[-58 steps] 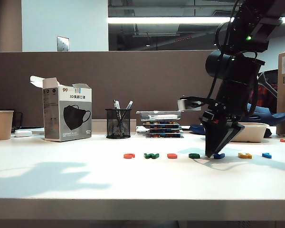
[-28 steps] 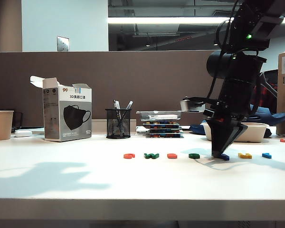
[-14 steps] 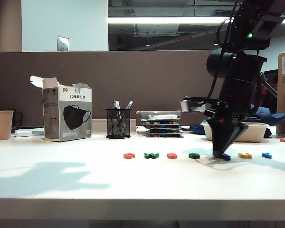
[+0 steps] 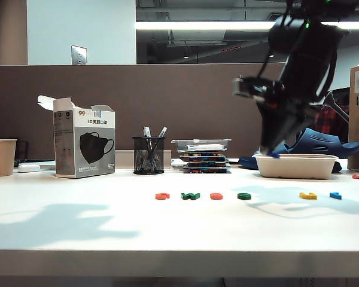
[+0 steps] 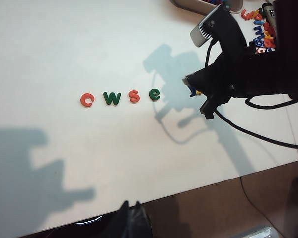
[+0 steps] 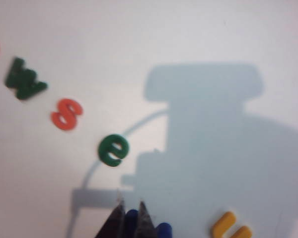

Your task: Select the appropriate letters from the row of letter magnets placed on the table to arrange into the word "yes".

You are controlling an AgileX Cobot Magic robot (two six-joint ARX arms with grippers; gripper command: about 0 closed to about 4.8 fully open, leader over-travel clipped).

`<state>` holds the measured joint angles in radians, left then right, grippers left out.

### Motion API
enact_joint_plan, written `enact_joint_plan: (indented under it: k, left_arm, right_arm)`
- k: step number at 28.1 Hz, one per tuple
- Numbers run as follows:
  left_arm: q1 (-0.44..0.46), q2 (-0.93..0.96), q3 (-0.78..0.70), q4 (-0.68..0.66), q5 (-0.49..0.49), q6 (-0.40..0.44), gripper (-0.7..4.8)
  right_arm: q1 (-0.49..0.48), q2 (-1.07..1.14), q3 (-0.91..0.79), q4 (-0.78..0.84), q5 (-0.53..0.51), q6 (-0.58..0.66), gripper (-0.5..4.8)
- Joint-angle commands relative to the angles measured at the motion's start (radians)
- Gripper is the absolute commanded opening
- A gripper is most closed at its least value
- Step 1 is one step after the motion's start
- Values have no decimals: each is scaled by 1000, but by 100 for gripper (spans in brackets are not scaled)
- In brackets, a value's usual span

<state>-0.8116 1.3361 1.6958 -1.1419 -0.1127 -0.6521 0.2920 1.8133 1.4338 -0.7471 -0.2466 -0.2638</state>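
A mask box (image 4: 84, 142) is standing far left of the raised tool, beside a paper cup (image 4: 1, 156). A mesh pen holder (image 4: 148, 154) and stacked trays (image 4: 201, 155) are sitting nearer it, and a shallow tray (image 4: 297, 165) is lying behind it.

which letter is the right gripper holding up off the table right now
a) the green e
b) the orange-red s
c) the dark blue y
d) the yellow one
c: the right gripper is raised above the table, shut on the dark blue y between its tips.
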Motion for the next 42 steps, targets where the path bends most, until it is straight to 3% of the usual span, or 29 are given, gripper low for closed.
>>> enact_joint_plan:
  k: [1, 11, 22, 42]
  left_arm:
    - [0, -3, 4, 6, 1, -3, -5]
    - [0, -2, 4, 6, 0, -3, -5]
    - [0, -3, 4, 6, 1, -3, -5]
    - [0, -3, 4, 6, 0, -3, -5]
  right_arm:
    - [21, -33, 4, -15, 20, 103, -6]
    - [169, -72, 3, -86, 92, 268, -6]
    - [335, -59, 2, -18, 193, 415, -6]
    - [419, 122, 2, 79, 225, 455, -6]
